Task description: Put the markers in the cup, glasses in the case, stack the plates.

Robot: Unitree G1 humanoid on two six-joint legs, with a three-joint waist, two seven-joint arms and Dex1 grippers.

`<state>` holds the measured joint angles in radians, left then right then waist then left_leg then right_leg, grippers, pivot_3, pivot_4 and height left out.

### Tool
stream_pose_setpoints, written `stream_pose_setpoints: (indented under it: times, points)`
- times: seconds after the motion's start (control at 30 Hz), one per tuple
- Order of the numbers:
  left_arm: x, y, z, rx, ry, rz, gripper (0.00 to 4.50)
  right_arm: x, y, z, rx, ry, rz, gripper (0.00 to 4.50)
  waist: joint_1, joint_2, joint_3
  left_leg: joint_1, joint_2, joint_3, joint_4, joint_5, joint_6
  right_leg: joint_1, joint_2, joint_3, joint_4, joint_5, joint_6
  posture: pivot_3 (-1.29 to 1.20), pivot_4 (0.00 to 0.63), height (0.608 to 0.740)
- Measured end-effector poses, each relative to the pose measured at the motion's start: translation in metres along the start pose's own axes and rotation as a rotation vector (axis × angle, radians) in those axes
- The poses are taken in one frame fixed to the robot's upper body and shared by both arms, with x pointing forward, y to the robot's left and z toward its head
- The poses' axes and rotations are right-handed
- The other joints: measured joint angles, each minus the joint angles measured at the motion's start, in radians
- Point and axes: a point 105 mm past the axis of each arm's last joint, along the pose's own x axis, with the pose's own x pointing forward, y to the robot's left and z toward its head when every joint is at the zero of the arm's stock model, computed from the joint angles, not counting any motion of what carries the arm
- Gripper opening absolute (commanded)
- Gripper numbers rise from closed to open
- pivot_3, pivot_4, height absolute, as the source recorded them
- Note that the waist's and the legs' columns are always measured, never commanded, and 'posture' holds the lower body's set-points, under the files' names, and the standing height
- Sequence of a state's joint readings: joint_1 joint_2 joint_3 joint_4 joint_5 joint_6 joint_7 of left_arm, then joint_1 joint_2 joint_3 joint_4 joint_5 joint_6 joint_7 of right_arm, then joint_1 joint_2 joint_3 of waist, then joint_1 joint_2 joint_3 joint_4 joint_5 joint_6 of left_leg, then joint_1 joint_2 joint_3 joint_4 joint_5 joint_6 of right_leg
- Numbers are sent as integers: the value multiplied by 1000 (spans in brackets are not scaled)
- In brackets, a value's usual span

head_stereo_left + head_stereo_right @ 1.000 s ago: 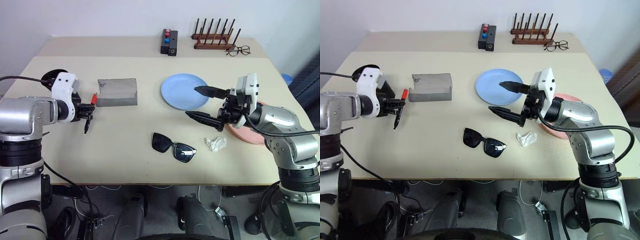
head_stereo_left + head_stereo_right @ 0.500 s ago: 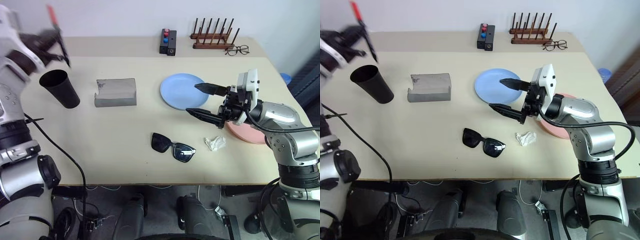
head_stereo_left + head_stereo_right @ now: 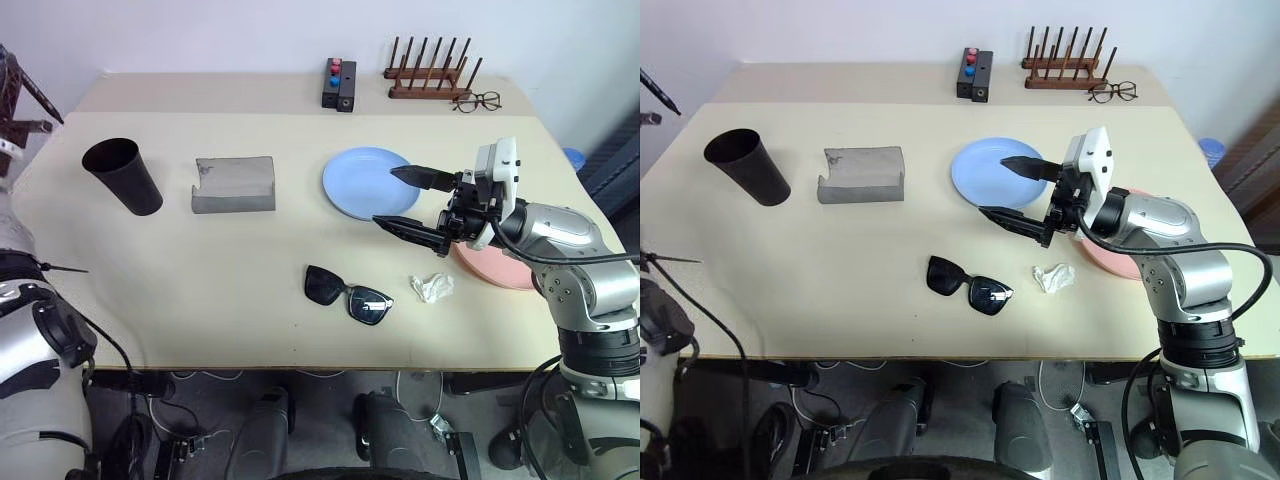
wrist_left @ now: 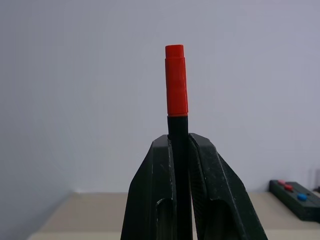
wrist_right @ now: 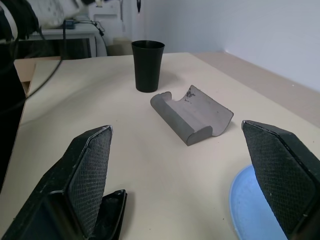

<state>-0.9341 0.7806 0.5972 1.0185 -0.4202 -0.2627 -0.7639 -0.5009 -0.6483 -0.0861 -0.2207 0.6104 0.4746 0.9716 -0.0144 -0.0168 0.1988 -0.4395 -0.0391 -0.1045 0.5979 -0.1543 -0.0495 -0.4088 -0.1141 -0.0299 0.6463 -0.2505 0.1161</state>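
Note:
My left gripper is shut on the marker, whose red end sticks up past the fingertips. It is raised high at the far left, left of and above the black cup. The marker's black tail slants down there. The cup stands upright on the table. The grey case lies to its right. The black glasses lie folded near the front middle. My right gripper hovers open over the near edge of the blue plate. That arm partly hides the pink plate.
A crumpled white scrap lies between the sunglasses and the pink plate. At the back stand a black box with coloured buttons, a wooden peg rack and wire-framed eyeglasses. The table's left edge runs close to the cup.
My left arm lifted the marker from beside the cup, turned its red end upward and swung up and out to the left edge of view. The right arm has not moved.

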Motion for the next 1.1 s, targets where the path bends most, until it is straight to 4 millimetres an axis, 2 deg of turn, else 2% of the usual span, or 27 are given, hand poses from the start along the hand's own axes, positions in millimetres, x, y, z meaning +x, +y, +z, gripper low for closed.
stream_pose_setpoints:
  times: [0.17, 0.6, 0.63, 0.7, 0.87, 0.9, 1.1]
  points:
    - [-14, -15, -43, -64, 72, -17, 81, 0, 0, 0, 0, 0, 0, 4241, 2, -1, 0, 0, 0, 0, 0, 0, 0, 0, 0, 0, 0, 0, 0, 0, 150, 740]
    - [-17, -15, -52, -50, 109, 4, 81, -3, -2, -2, 8, 19, -17, 4241, -1, -2, 0, 0, 0, 0, 0, 0, 0, 0, 0, 0, 1, 0, 0, 0, 150, 740]
    - [-17, -14, -53, -51, 110, 5, 901, -4, -3, -2, 7, 21, -19, 4241, -1, -2, 0, 0, 0, 0, 0, 0, 0, 0, 0, 0, 1, 0, 0, 0, 150, 740]
    - [-17, -14, -53, -51, 113, 13, 1675, -5, -3, -2, 5, 25, -24, 4241, -1, -2, 0, 0, 0, 0, 0, 0, 0, 0, 0, 0, 1, 0, 0, 0, 150, 740]
    - [-16, -15, -55, -43, 124, 11, 4160, -5, -4, -2, 5, 25, -28, 4241, -1, -2, 0, 0, 0, 0, 0, 0, 0, 0, 0, 0, 1, 0, 0, 0, 150, 740]
    - [-16, -15, -55, -41, 127, 10, 4438, -5, -4, -2, 5, 25, -28, 4241, -1, -2, 0, 0, 0, 0, 0, 0, 0, 0, 0, 0, 1, 0, 0, 0, 150, 740]
    - [-15, -20, -59, -29, 157, -16, 4438, -5, -4, -2, 5, 26, -30, 4241, -1, -2, 0, 0, 0, 0, 0, 0, 0, 0, 0, 0, 1, 0, 0, 0, 150, 740]
